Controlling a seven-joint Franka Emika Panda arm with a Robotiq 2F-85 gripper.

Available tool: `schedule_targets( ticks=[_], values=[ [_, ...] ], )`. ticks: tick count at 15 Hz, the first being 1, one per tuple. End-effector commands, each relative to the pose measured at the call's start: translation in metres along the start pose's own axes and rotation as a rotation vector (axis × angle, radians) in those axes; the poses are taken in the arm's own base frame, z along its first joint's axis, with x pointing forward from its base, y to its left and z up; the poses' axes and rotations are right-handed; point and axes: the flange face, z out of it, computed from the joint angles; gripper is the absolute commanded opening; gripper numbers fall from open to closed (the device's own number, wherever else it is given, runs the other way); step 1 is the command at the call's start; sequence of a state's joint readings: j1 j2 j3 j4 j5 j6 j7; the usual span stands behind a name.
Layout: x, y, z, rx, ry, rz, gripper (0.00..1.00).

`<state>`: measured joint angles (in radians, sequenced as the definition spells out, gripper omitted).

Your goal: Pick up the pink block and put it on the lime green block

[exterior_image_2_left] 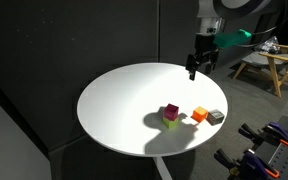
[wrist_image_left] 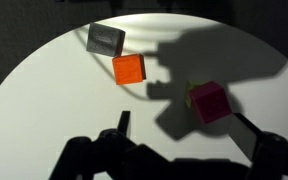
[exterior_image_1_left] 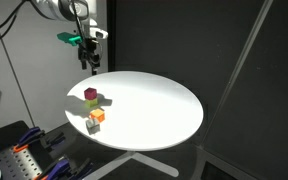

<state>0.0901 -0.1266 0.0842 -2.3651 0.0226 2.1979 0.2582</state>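
The pink block (exterior_image_1_left: pixel 90 95) (exterior_image_2_left: pixel 171 110) sits on top of the lime green block (exterior_image_1_left: pixel 96 102) (exterior_image_2_left: pixel 171 123) on the round white table (exterior_image_1_left: pixel 164 110) (exterior_image_2_left: pixel 124 100). In the wrist view the pink block (wrist_image_left: pixel 208 102) covers the lime green block, of which only a thin edge (wrist_image_left: pixel 188 93) shows. My gripper (exterior_image_1_left: pixel 89 60) (exterior_image_2_left: pixel 194 70) hangs well above the table's far edge, apart from the blocks. In the wrist view its fingers (wrist_image_left: pixel 184 128) are spread and hold nothing.
An orange cube (exterior_image_1_left: pixel 97 116) (exterior_image_2_left: pixel 199 115) (wrist_image_left: pixel 129 68) and a whitish-grey cube (exterior_image_1_left: pixel 92 126) (exterior_image_2_left: pixel 216 117) (wrist_image_left: pixel 105 39) lie beside the stack. Dark panels stand behind the table. A wooden armchair (exterior_image_2_left: pixel 274 65) and tool racks (exterior_image_1_left: pixel 24 155) (exterior_image_2_left: pixel 274 140) stand off the table.
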Motion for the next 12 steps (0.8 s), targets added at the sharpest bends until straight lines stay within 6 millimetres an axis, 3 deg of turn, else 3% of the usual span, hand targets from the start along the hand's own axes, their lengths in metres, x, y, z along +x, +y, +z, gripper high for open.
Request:
schedule_targets(
  ticks=[1, 6, 12],
  values=[
    [-0.0164, 0.0121, -0.0200, -0.006, 0.031, 0.051, 1.00],
    [-0.0241, 0.0210, -0.0287, -0.002, 0.048, 0.096, 1.00],
    [-0.0251, 0.0163, -0.0265, 0.041, -0.011, -0.053, 1.00]
  ],
)
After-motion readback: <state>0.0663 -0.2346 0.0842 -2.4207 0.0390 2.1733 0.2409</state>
